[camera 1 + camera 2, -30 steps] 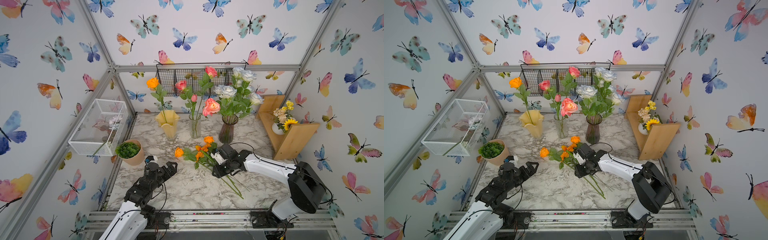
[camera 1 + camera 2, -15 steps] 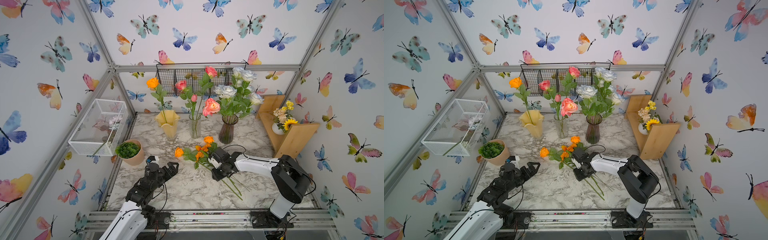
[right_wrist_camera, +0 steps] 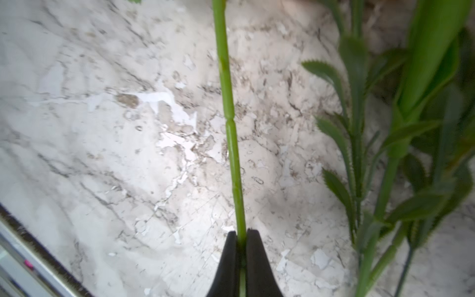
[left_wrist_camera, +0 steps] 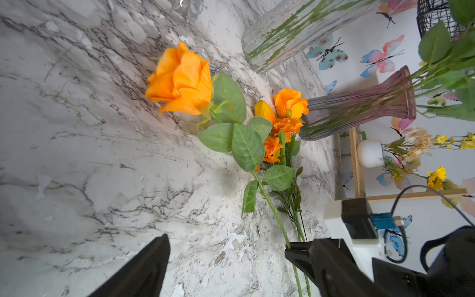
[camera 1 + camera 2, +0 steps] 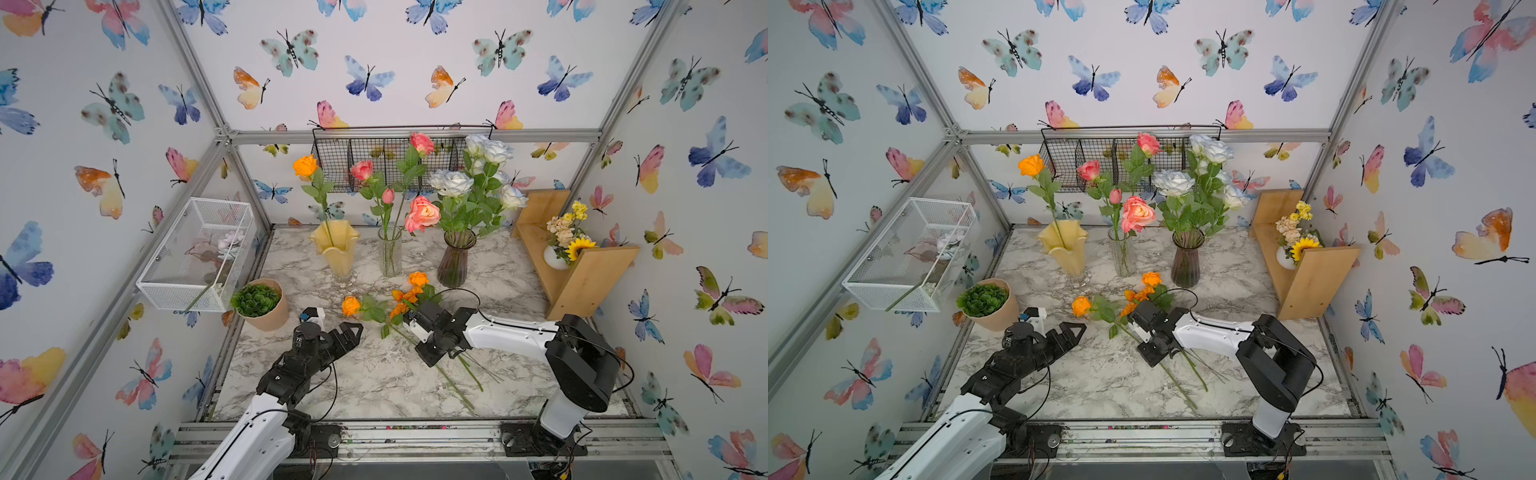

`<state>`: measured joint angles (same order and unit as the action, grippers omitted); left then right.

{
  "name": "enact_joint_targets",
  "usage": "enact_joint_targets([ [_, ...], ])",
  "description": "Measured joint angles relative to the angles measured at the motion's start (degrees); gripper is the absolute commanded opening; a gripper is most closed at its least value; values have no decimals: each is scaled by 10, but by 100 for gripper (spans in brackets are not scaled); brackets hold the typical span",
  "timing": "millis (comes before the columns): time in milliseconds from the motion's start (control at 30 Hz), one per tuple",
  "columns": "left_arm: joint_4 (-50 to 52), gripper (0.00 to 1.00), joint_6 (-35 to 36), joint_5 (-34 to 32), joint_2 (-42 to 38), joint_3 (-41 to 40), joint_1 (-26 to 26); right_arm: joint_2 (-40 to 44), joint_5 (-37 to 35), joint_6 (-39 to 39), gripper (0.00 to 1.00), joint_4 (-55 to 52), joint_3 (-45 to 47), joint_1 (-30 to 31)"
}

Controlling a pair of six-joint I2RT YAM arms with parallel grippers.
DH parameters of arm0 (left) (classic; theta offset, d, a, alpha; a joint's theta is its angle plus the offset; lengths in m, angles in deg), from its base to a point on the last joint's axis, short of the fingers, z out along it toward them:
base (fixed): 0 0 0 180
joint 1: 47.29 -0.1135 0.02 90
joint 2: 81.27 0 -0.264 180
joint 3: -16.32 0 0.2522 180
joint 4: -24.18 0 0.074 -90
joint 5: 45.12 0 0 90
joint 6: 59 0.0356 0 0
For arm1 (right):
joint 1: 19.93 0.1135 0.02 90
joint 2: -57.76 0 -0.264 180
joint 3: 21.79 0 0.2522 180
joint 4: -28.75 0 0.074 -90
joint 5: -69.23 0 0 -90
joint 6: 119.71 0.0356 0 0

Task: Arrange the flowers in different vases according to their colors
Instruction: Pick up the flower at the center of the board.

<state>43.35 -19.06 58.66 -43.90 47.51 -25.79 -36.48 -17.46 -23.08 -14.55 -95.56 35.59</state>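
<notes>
Three vases stand in a row at the back: a yellow ruffled one point(image 5: 334, 249) with an orange rose point(image 5: 305, 165), a clear ribbed cylinder point(image 5: 390, 251) with pink flowers point(image 5: 422, 214), and a smoky purple one point(image 5: 456, 259) with white roses point(image 5: 455, 183). Orange flowers lie on the marble: a rose point(image 5: 351, 305) point(image 4: 180, 79), marigolds point(image 5: 405, 299) and another bloom point(image 5: 417, 278). My right gripper point(image 5: 409, 332) point(image 3: 241, 232) is shut on the rose's green stem point(image 3: 231, 133), low on the table. My left gripper point(image 5: 345, 332) point(image 4: 226, 246) stands open just left of the rose, holding nothing.
A succulent in a tan pot point(image 5: 262, 303) sits at the left. A white mesh basket point(image 5: 195, 253) hangs on the left wall and a black wire basket point(image 5: 353, 162) on the back wall. A wooden shelf point(image 5: 582, 270) at the right holds a sunflower bouquet point(image 5: 569, 239).
My right gripper's jaws have closed onto the orange rose's stem, and that arm's elbow swung out to the right. The left gripper crept a little toward the flowers.
</notes>
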Motion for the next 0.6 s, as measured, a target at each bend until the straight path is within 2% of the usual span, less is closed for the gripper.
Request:
enact_joint_targets([
  [267, -76, 83, -20, 56, -15, 4, 5, 47, 20, -11, 2, 6, -71, 3],
  [333, -84, 79, -25, 59, -19, 16, 9, 52, 37, -3, 2, 15, -79, 3],
  [433, -95, 68, -26, 62, -17, 48, 16, 57, 57, 4, 2, 20, -88, 3],
  [600, -113, 60, -20, 61, 16, 88, 23, 75, 74, 11, 2, 22, -91, 3],
])
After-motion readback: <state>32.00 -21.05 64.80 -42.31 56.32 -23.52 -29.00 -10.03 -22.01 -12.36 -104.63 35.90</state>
